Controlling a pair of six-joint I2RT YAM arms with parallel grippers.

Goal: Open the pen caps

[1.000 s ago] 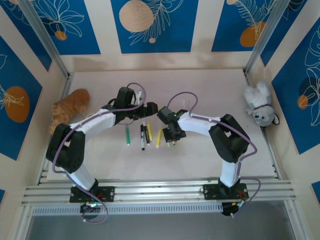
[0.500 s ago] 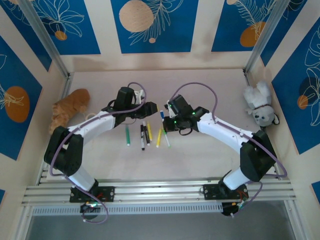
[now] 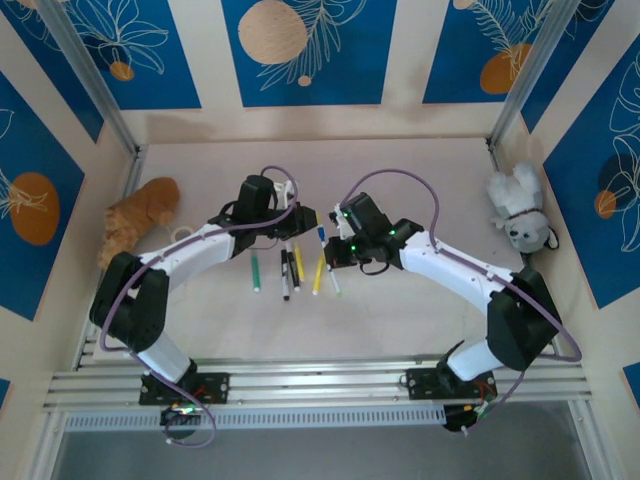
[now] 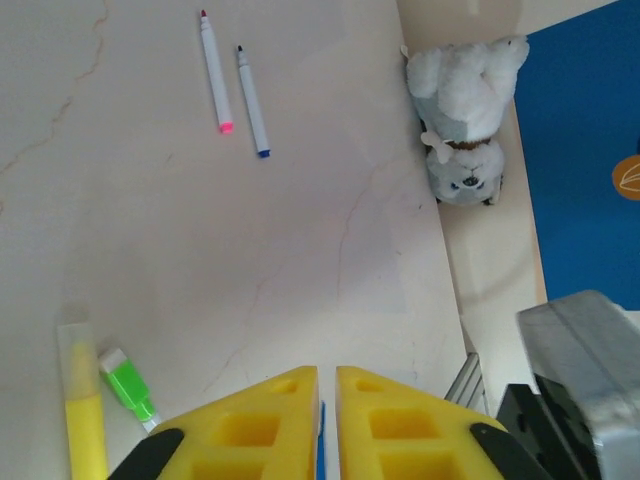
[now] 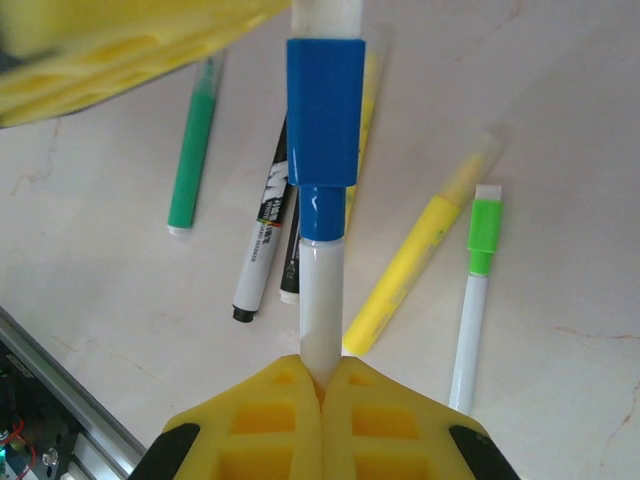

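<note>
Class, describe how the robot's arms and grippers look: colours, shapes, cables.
The left arm and right arm have white links, black joints and a looping purple cable. The left gripper and right gripper each have two blocky yellow fingers with square recesses.

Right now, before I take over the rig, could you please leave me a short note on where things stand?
Left claw: nearly shut, not yet gripping, near the far end of the blue-capped pen.
Right claw: shut on that pen's white body, so the pen is held by this claw alone above the table.
Blue cap: not yet off.
Lying below: green pen, black-and-white marker, yellow pen, and a white pen with its green cap on.
Further off: pink-ended pen and blue-ended pen, tips apparently bare.
Left to do: pull the blue cap, then the remaining capped pens.
</note>
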